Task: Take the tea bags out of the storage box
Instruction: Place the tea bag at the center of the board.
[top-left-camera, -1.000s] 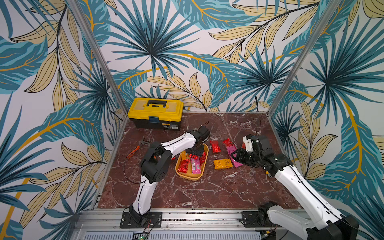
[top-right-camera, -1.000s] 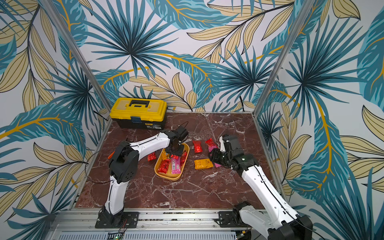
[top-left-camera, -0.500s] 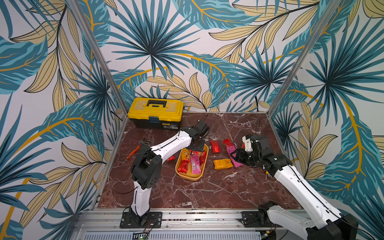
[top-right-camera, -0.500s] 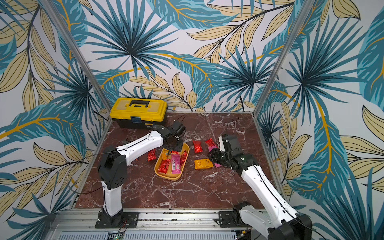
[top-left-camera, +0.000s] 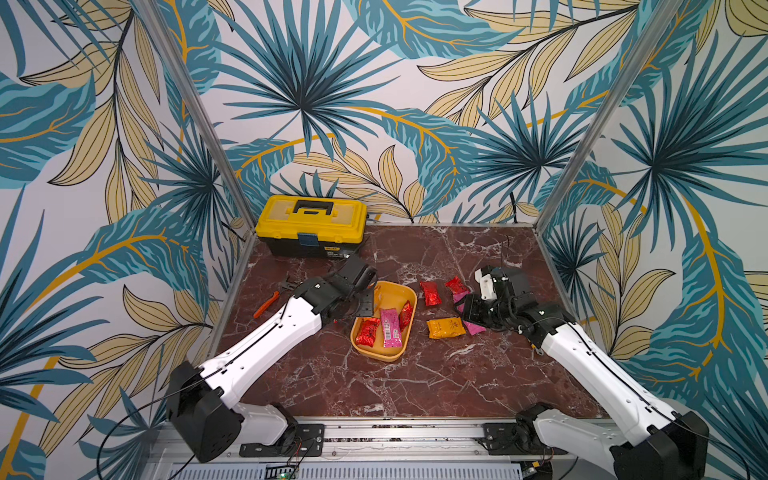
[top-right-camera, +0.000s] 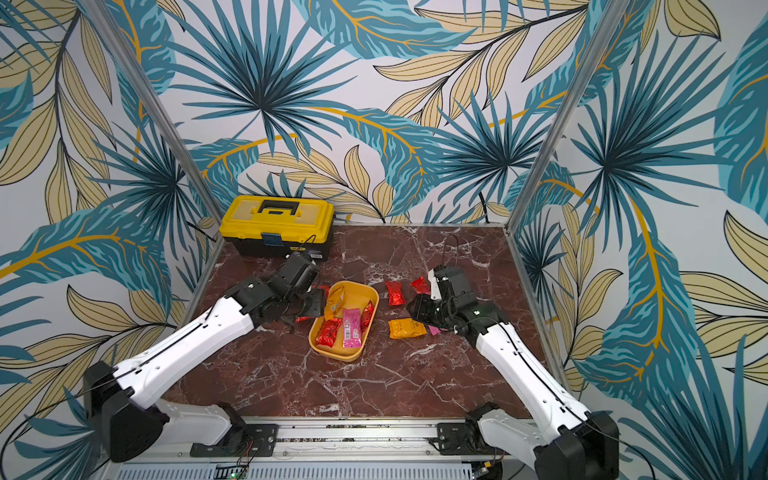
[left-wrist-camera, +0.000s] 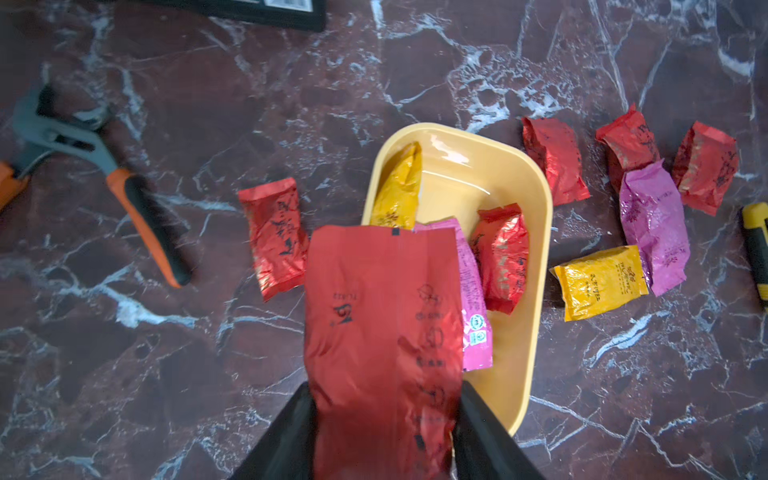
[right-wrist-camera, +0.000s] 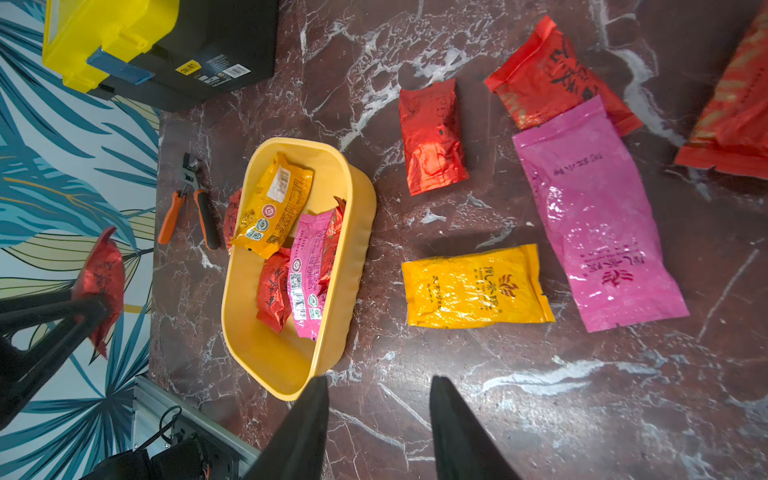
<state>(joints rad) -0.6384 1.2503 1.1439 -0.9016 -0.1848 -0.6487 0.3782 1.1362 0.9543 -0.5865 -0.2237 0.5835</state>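
1. Left wrist view: the left gripper (left-wrist-camera: 386, 388) is clamped on a red tea bag (left-wrist-camera: 382, 316), which is pinched at one end between the black fingers.
2. The held bag's long axis runs in line with the fingers. Its free end points ahead, above the near rim of the storage box (left-wrist-camera: 536, 232).
3. The right gripper (right-wrist-camera: 378, 386) has its jaws apart and holds nothing. It hovers well above the loose bags to the right of the box.
4. Inside the box are a yellow bag (right-wrist-camera: 272, 208) propped against a wall, a pink bag (right-wrist-camera: 307, 266) and two red bags (right-wrist-camera: 272, 291). All lie roughly along the box's long axis.
5. A loose red bag (left-wrist-camera: 276, 237) lies just beside one long side of the box. More bags in red, pink and yellow lie off the opposite side.
6. I'd worry the slick foil, held by one end only, slips free and drops back into the box it hangs over.
7. The dangling end could also snag the propped yellow bag or nudge the light box.
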